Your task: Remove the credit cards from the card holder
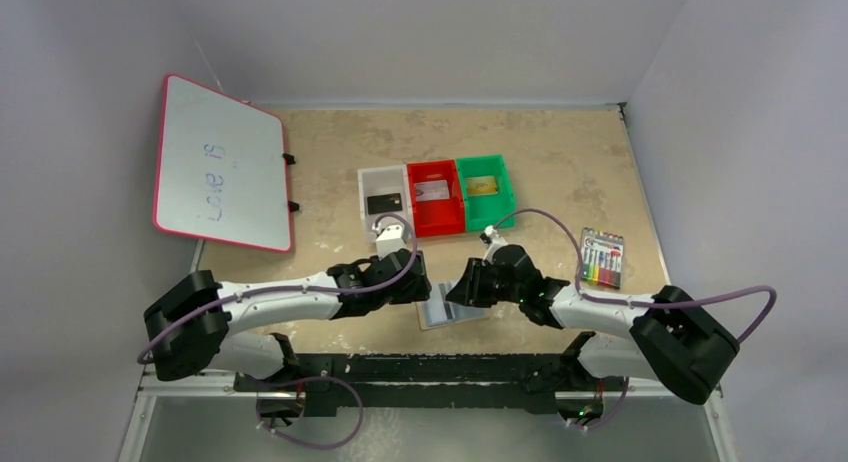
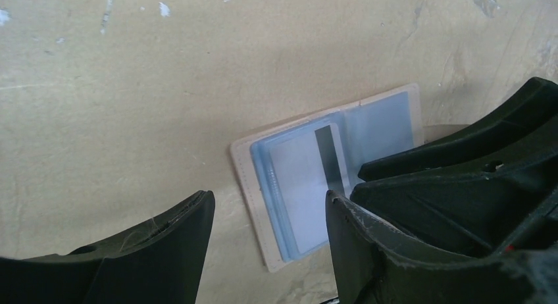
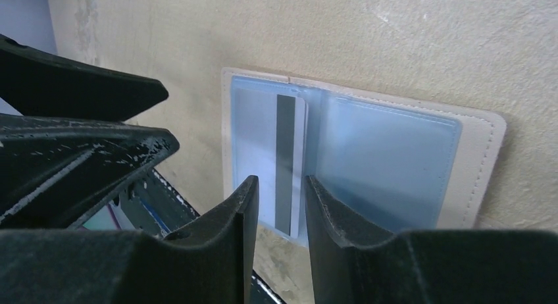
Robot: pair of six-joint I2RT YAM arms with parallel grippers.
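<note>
1. Card holder (image 1: 447, 312) lies open and flat on the desk (image 1: 560, 152), low in the centre of the top view between the two claws. Its pale blue panels face up inside a tan border.
2. A striped card (image 3: 273, 146), pale with a dark band, lies on the left panel in the right wrist view.
3. The left claw (image 2: 270, 251) stands wide with nothing between its fingers. The holder's lower corner shows in the gap in the left wrist view.
4. The right claw (image 3: 279, 212) is narrow, its fingers close together but apart. They sit over the near end of the striped card, whose dark band shows in the gap. Whether they touch it cannot be told.
5. Three bins stand side by side above the claws in the top view:
   - The white bin (image 1: 372, 184) holds a black card (image 1: 384, 202).
   - The red bin (image 1: 436, 220) holds a silvery card (image 1: 432, 190).
   - The green bin (image 1: 484, 212) holds a gold card (image 1: 482, 186).
6. A marker pack (image 1: 602, 258) lies at right, and a pink-framed whiteboard (image 1: 220, 162) at upper left.
</note>
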